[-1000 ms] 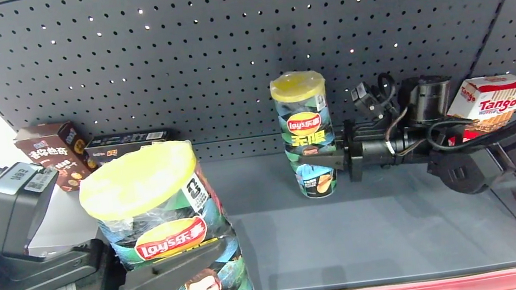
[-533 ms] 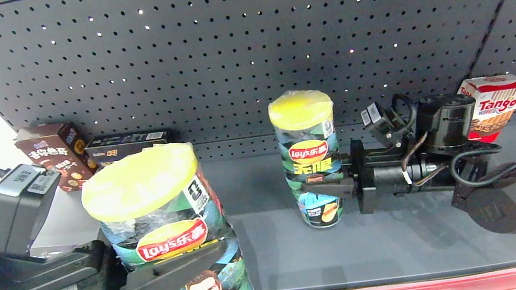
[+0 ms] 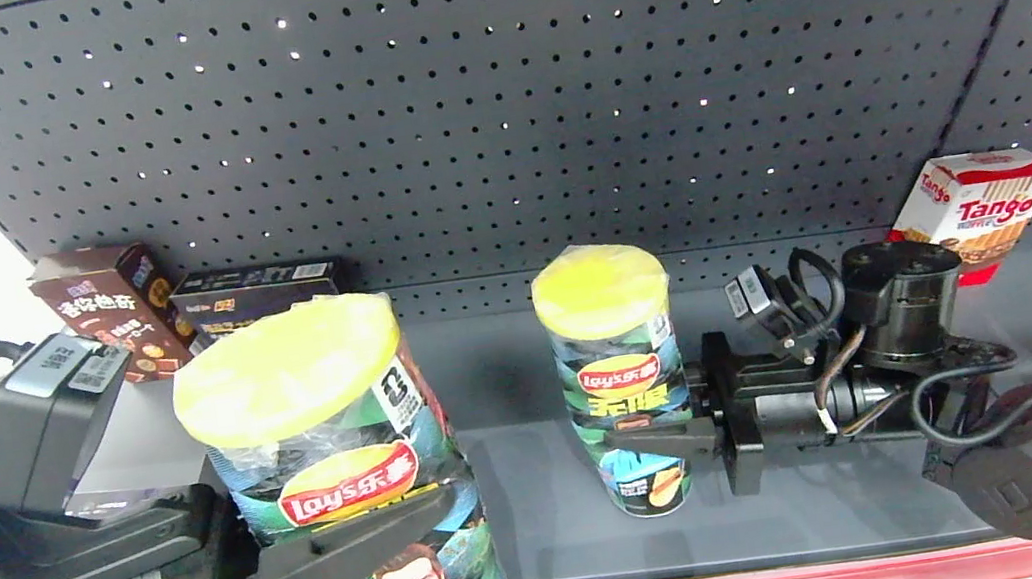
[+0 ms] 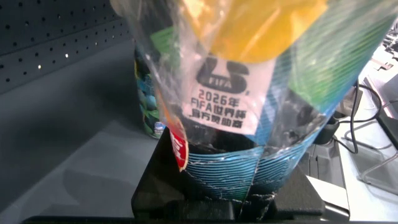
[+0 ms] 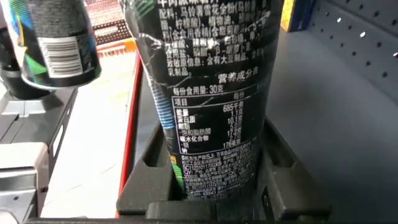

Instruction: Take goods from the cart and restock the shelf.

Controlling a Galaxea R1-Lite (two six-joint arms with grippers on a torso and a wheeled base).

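A: Right claw [image 3: 646,438]?
B: Clenched on the right chip canister [image 3: 613,367], mid-body. The canister sits between its fingers, long axis upright, crosswise to the claw. Shelf [image 3: 810,516] deck directly below the claw. Base contact: cannot tell.
A: Left claw [image 3: 360,544]?
B: Gripping the left chip canister [image 3: 314,429], also upright, near the shelf's front lip, well beyond the right claw's tip.
A: What decides the move?
B: Likely the drop beneath the right claw: straight down, then let go. The right arm is nearer the deck.
A: Surfaces?
B: Rigid cylinders, yellow plastic lids, crinkled clear wrap. Slippery, I judge. Deck is matte grey metal, with pegboard [image 3: 494,131] behind. A wafer box [image 3: 974,210] stands past the right claw's wrist, against the pegboard.
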